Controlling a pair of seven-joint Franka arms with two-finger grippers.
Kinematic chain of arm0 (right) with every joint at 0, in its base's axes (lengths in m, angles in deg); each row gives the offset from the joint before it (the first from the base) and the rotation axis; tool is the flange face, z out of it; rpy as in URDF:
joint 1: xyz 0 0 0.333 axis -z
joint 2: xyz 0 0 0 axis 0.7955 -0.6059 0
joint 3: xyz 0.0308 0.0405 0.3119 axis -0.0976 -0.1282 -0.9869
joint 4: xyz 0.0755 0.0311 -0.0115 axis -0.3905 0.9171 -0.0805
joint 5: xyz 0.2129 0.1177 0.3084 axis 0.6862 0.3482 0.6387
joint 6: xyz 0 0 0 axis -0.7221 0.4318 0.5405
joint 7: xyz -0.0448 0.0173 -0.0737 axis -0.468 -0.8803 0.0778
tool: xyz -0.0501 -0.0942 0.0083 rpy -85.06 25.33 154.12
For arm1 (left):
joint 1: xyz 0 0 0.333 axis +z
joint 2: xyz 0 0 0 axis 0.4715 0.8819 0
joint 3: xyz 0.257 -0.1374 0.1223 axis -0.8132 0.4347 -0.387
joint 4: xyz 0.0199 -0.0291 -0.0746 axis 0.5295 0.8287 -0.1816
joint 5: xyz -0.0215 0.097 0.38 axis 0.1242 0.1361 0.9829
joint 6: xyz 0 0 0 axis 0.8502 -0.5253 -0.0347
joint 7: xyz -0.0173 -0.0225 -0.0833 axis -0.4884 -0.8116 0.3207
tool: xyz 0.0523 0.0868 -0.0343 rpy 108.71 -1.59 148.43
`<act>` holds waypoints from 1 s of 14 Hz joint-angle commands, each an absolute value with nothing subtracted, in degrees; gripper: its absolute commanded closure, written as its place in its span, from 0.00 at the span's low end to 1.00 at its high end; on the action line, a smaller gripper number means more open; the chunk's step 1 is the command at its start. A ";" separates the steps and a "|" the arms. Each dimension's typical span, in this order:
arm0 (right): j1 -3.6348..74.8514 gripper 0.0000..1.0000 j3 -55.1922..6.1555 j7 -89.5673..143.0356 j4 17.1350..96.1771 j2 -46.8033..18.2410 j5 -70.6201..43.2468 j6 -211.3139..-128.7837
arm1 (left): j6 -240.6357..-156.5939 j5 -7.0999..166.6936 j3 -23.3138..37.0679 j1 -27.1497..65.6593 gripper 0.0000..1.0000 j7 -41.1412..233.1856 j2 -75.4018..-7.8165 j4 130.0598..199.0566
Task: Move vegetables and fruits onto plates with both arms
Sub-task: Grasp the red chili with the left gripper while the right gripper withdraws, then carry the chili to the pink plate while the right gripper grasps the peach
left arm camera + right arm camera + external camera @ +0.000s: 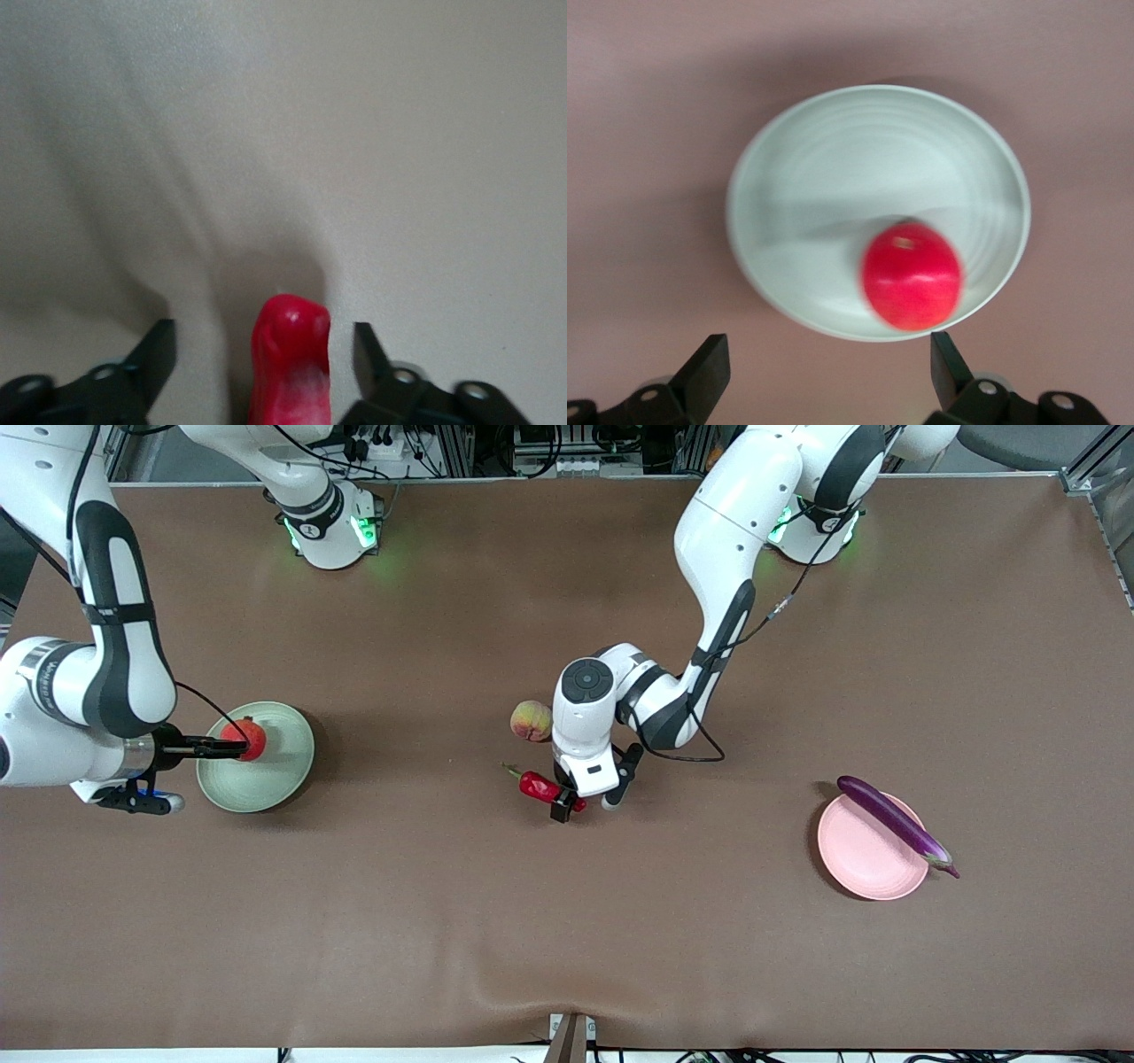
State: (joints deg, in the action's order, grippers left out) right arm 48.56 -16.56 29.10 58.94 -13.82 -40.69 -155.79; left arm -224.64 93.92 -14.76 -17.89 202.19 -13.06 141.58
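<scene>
Right pincer [232, 749]: fingers spread wide, holding nothing, beside and above the green plate [283, 775] at the right arm's end of the desk [567, 939]. Pomegranate [246, 740]: lies inside the green plate, against its rim; round, hard and glossy, likely to roll. Peach [531, 720]: on the bare desk near the middle, beside the left arm's wrist; probably soft-skinned, best taken across its widest girth with light pressure. Chili pepper [539, 786]: on the desk, nearer to the front camera than the peach, green stem pointing toward the right arm's end; light, shiny, tapered, so apt to slip or pivot unless taken across its thicker middle. Left pincer [569, 804]: down at the chili, fingers apart on either side of its red body, not yet closed in the left wrist view. Pink plate [864, 859]: toward the left arm's end. Eggplant [895, 824]: lies across the pink plate, both ends overhanging the rim; long, smooth, liable to tip.
</scene>
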 commanded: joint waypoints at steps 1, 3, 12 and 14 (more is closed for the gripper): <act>45.16 0.00 -16.78 38.85 53.45 -14.28 -38.06 -150.77 | -225.24 93.62 -16.11 -19.07 1.00 203.48 -12.47 140.17; 42.96 0.00 -16.78 44.13 50.98 -14.11 -34.20 -147.87 | -224.54 93.27 -16.11 -19.33 1.00 203.56 -13.78 140.34; 32.77 0.00 -17.31 64.00 49.83 -12.79 -27.68 -147.67 | -203.91 93.10 -16.02 -12.05 1.00 190.06 -23.10 140.69; 28.65 0.00 -17.40 68.92 50.53 -12.96 -25.84 -149.69 | -200.65 92.92 -15.76 -8.28 1.00 183.47 -25.65 141.40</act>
